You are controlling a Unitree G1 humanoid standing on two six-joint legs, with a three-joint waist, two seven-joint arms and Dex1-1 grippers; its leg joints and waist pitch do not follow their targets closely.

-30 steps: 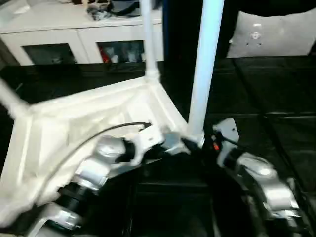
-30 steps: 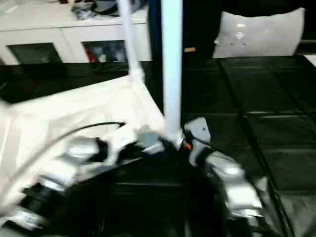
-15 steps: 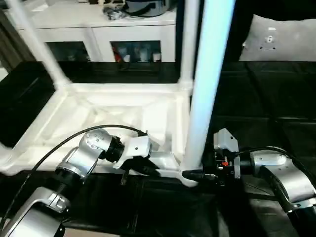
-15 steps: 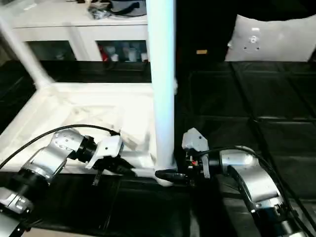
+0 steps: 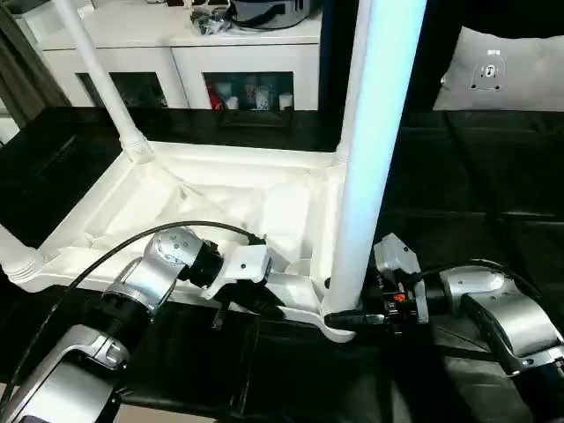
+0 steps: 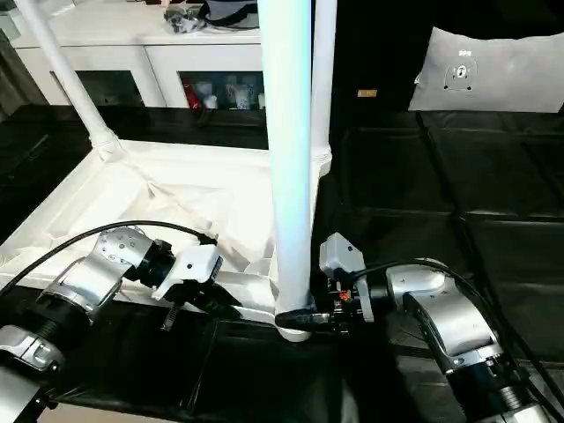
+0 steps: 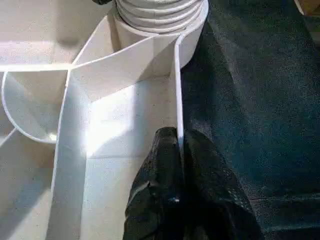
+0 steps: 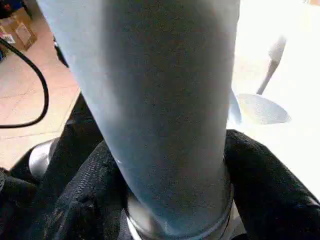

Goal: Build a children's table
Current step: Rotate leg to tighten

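The children's table (image 5: 220,198) is shown upside down on the black floor mat (image 5: 493,176), its square top lying flat with the raised rim turned upward. Legs are seen standing upright in the corner sockets: a far-left leg (image 5: 101,79), a far-right leg (image 6: 322,79), and a near-right leg (image 5: 370,150) set in the socket nearest the robot's right arm. A further socket with a leg stub (image 5: 18,256) is visible at the near-left corner.

The left gripper (image 7: 180,150) is shown closed upon the thin rim wall (image 7: 176,90) of the near edge of the tabletop, one black finger lying on each side of the wall, close to the near-right corner socket (image 7: 160,20). The right gripper (image 5: 352,315) is placed around the base of the near-right leg just above its socket, its two black fingers (image 8: 85,195) lying against opposite sides of the round shaft, so that the leg is held between them.

Behind the table, a white cabinet (image 5: 220,62) with glass doors is seen along the far edge of the mat, and a grey-white cushion (image 5: 502,70) is propped at the far right.
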